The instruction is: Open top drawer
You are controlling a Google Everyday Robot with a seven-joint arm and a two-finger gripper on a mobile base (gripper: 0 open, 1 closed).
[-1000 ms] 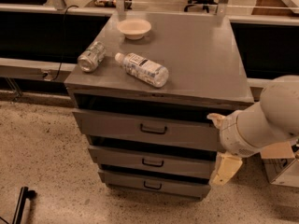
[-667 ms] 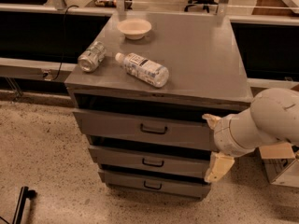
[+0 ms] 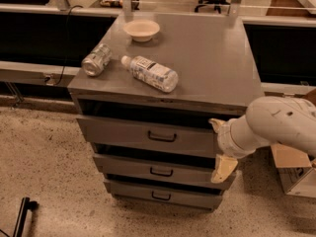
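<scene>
The top drawer (image 3: 118, 131) sits just under the grey cabinet top (image 3: 212, 58), the widest and tallest of three fronts, with a dark gap showing above its upper edge; it looks shut or nearly so, so the pull seems not yet made. Its small black handle (image 3: 162, 137) is at the centre of the front, and the handle's long axis runs level, left to right across the drawer. The gripper (image 3: 214, 151) hangs at the right end of that same front, at about the height of the drawer's lower edge, with the pale arm (image 3: 276, 125) reaching in from the right. Its fingers (image 3: 223, 168) stand apart, one above the other, and hold nothing. So the handle lies to the side of the fingers, towards the middle of the drawer and slightly higher, and they are well apart from it. As I judge it, the coming move is a sideways travel along the front until the handle sits between the spread fingers, whose up-and-down spread suits a level bar. The middle drawer (image 3: 123, 166) carries a like handle just below, which would be the easy one to catch by mistake
</scene>
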